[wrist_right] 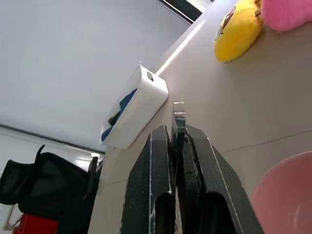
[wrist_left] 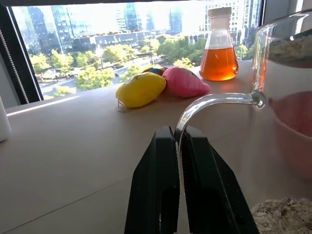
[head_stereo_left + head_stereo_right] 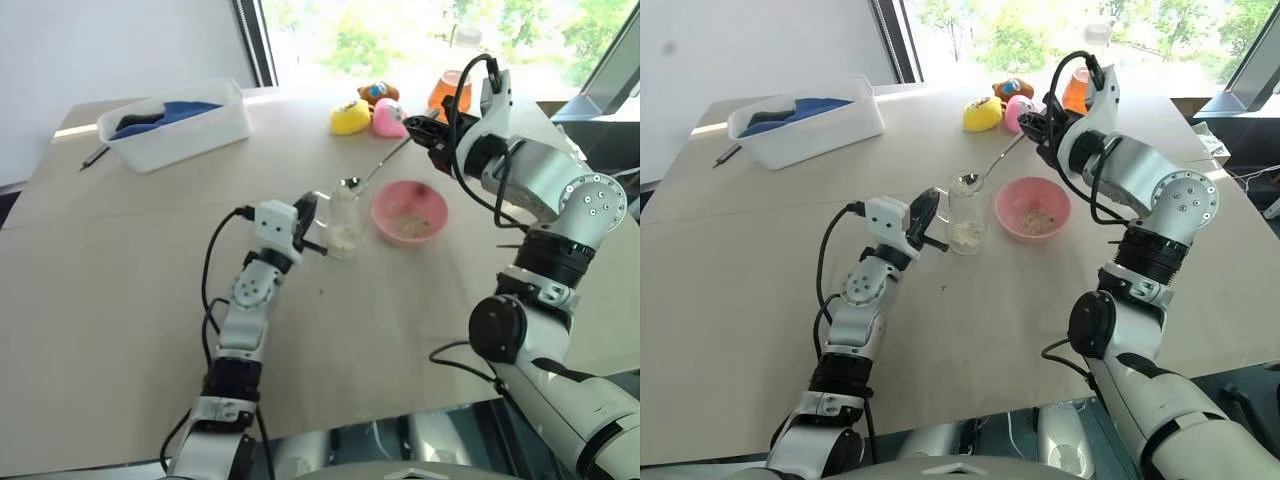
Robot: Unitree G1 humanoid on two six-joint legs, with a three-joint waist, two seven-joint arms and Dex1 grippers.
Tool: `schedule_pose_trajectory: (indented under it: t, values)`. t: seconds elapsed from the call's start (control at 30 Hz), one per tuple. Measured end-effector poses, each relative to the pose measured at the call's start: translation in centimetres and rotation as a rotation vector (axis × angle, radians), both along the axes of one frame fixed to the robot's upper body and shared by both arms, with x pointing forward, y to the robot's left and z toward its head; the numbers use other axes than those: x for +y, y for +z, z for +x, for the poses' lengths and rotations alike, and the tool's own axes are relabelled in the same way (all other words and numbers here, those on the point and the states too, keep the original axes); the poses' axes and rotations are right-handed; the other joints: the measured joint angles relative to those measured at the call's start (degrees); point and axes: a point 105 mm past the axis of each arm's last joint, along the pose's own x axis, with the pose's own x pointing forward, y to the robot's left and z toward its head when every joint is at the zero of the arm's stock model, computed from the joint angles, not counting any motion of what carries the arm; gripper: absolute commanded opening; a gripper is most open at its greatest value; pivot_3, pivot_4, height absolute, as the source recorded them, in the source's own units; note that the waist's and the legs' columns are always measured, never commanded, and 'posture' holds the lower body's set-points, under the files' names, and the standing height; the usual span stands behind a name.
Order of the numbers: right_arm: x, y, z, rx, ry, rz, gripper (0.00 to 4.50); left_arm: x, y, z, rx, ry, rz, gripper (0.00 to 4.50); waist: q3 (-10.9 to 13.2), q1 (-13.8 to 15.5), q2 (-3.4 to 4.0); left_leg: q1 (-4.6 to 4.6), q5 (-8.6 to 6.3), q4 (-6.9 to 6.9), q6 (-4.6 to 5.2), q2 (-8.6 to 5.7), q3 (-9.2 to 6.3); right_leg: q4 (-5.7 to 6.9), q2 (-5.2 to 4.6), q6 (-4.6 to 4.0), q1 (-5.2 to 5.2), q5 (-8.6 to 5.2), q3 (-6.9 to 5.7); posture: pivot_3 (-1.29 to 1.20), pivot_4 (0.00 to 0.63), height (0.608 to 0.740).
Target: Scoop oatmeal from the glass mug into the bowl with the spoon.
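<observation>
We hold the glass mug [image 3: 968,218] still with our left pincer [image 3: 924,222], near the middle of the head picture. The two black fingers are pressed tight on the thin clear handle, so the mug cannot slide or tip while the spoon works above it. The mug stands upright on the bench [image 3: 760,280], and a little clump of oatmeal [image 3: 965,234] lies at its bottom.

Our right pincer [image 3: 1037,128] sits higher, up and to the right of the middle. It is closed on the far end of the spoon [image 3: 992,166], so the long handle reaches down to the left. The spoon head hangs right over the mug's rim. We think holding the very end gives the spoon enough reach to dip deep into the mug. We cannot tell if there are oats in the spoon head.

The pink bowl [image 3: 1020,222] stands just beside the mug on its right, with a few oats already in it. We think it is kept so close so that a full spoon has only a short way to go and spills less.

At the top of the picture, well apart, lie a white tub [image 3: 805,128], a yellow toy [image 3: 982,114], a pink toy [image 3: 1016,112] and an orange flask [image 3: 1076,90].
</observation>
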Motion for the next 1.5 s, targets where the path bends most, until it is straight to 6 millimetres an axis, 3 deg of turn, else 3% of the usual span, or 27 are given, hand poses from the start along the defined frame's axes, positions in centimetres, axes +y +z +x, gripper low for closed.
schedule_pose_trajectory:
  t: [0.23,0.7,0.87,1.23,1.37,1.5]
  values:
    - [-0.3,0.7,-0.2,0.003,-0.012,0.046,0.00,-0.1,-0.1,0.0,-0.007,-0.003,-0.003,0.16,0.00,0.00,0.00,0.00,0.00,0.00,0.00,0.00,0.00,0.00,0.00,0.00,0.00,0.00,0.00,0.00,0.150,0.740]
    - [-1.4,-0.8,-0.1,0.041,-0.029,0.068,0.00,-0.1,-0.1,0.2,-0.011,-0.003,-0.005,0.16,-0.01,-0.01,0.01,0.00,0.00,0.02,0.01,0.01,0.03,0.00,0.01,0.00,0.01,0.00,0.02,0.00,0.150,0.740]
    - [-2.1,-0.3,0.0,0.040,-0.032,0.115,0.00,-0.2,-0.1,0.4,-0.013,-0.003,-0.005,0.16,-0.01,0.02,0.01,0.00,0.01,0.02,0.01,0.01,0.03,0.00,0.01,0.00,0.01,0.00,0.02,0.00,0.150,0.740]
    - [-5.8,0.7,0.6,0.023,-0.138,0.120,0.00,-0.2,-0.1,0.4,-0.018,-0.005,-0.002,0.16,-0.01,0.06,0.01,0.00,0.01,0.03,0.02,0.02,0.04,-0.01,0.00,0.01,0.03,0.00,0.02,0.00,0.150,0.740]
    - [-7.3,0.3,1.0,0.016,-0.184,0.074,0.00,0.2,-0.2,0.4,-0.017,-0.003,0.012,0.16,-0.01,0.00,0.02,0.01,0.01,0.03,0.02,0.04,0.10,0.00,0.01,0.01,0.03,0.00,0.07,0.00,0.150,0.740]
    - [-7.9,-1.2,1.4,-0.009,-0.212,-0.122,0.00,0.3,-0.3,0.3,-0.015,0.001,0.013,0.16,-0.02,-0.01,0.02,0.02,0.00,0.02,0.03,0.06,0.14,0.00,0.03,0.01,0.03,0.00,0.10,0.00,0.150,0.740]
